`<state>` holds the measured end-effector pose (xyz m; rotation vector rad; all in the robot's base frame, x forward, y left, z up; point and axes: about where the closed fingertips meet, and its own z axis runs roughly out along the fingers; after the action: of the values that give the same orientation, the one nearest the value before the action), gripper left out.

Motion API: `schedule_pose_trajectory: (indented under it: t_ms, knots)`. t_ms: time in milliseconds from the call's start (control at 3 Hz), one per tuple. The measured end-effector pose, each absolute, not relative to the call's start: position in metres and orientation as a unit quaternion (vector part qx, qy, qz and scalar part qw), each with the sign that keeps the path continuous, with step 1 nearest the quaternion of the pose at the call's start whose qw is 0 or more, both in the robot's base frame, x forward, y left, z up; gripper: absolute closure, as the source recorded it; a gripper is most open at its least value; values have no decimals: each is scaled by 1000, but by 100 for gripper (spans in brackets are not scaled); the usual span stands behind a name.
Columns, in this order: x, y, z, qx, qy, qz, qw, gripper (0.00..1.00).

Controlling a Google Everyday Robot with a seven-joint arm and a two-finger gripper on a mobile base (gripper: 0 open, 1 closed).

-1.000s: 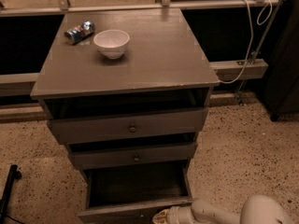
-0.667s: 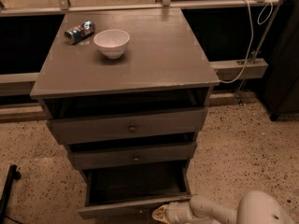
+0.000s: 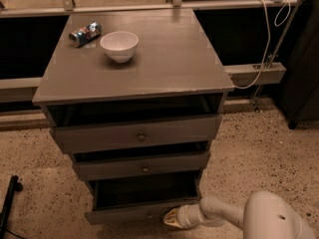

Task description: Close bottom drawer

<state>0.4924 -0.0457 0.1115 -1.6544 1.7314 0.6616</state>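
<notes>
The bottom drawer [image 3: 130,214] is the lowest of three grey-brown drawers in a wooden cabinet. It stands pulled out, its dark box interior showing. The two drawers above, each with a small brass knob [image 3: 141,137], are also partly out. My gripper [image 3: 171,217] is at the end of a white arm coming in from the lower right. Its tip lies against the right part of the bottom drawer's front.
A white bowl [image 3: 119,45] and a crushed can [image 3: 84,34] lie on the cabinet top [image 3: 164,59]. A white cable [image 3: 261,44] hangs at the right. A black leg [image 3: 7,208] stands at the lower left on the speckled floor.
My arm has pushed leftward and inward. The bottom drawer sits slightly further in than before.
</notes>
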Motion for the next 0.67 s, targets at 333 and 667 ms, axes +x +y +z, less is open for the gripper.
schedule_pose_trajectory:
  t_ms: [333,667]
  knots:
    - [493,-45,112,-632,659,251,323,100]
    - [523,-38,115,-640,648,242,335,100]
